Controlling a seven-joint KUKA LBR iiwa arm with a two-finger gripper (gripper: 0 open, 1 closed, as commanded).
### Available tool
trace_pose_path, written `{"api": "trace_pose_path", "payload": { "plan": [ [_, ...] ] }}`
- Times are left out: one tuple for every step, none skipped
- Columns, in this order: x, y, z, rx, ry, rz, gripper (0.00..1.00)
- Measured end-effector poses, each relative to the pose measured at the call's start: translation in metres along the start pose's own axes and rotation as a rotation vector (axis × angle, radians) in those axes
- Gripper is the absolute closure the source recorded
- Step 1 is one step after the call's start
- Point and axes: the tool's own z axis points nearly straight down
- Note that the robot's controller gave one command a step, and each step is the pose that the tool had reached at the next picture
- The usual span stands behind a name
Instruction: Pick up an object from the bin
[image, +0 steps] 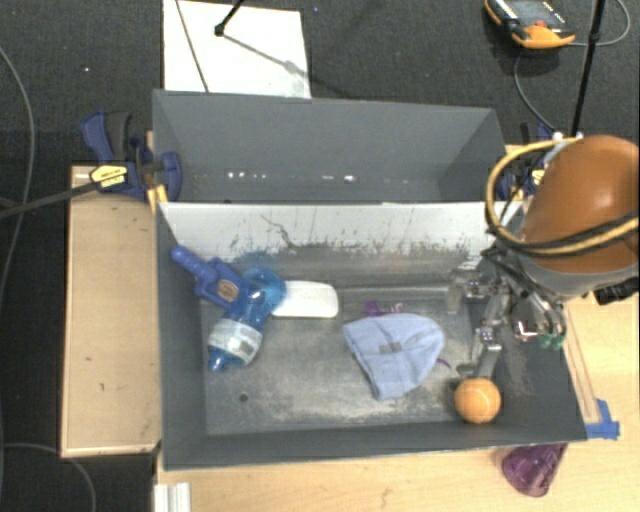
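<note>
1. An orange ball (477, 400), round and plain, rested on the floor of the bin (300, 405) toward 4 o'clock, near the front right corner.
2. A pale blue cloth (395, 352) lay crumpled in a soft mound just off the floor's centre toward 3 o'clock. The ball sat at its 4 o'clock, near but apart.
3. A small purple thing (383, 308) peeked out at the cloth's 12 o'clock; its kind could not be told.
4. A clear blue bottle (243, 322) lay on its side at 9 o'clock, pale end toward 7 o'clock.
5. A dark blue plastic piece (205, 275) lay against the bottle's 10 o'clock side.
6. A white oblong (305, 300) lay flat at the bottle's 3 o'clock, touching it.
</note>
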Motion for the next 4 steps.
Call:
{"api": "trace_pose_path", "payload": {
  "plan": [
    [-0.002, 0.000, -0.004, 0.001, -0.009, -0.002, 0.00],
    [-0.025, 0.016, 0.060, 0.001, -0.012, -0.024, 0.00],
    [-0.037, 0.031, 0.090, -0.001, -0.002, 0.110, 0.00],
    [-0.063, 0.046, 0.088, -0.001, -0.018, 0.226, 0.00]
  ]
}}
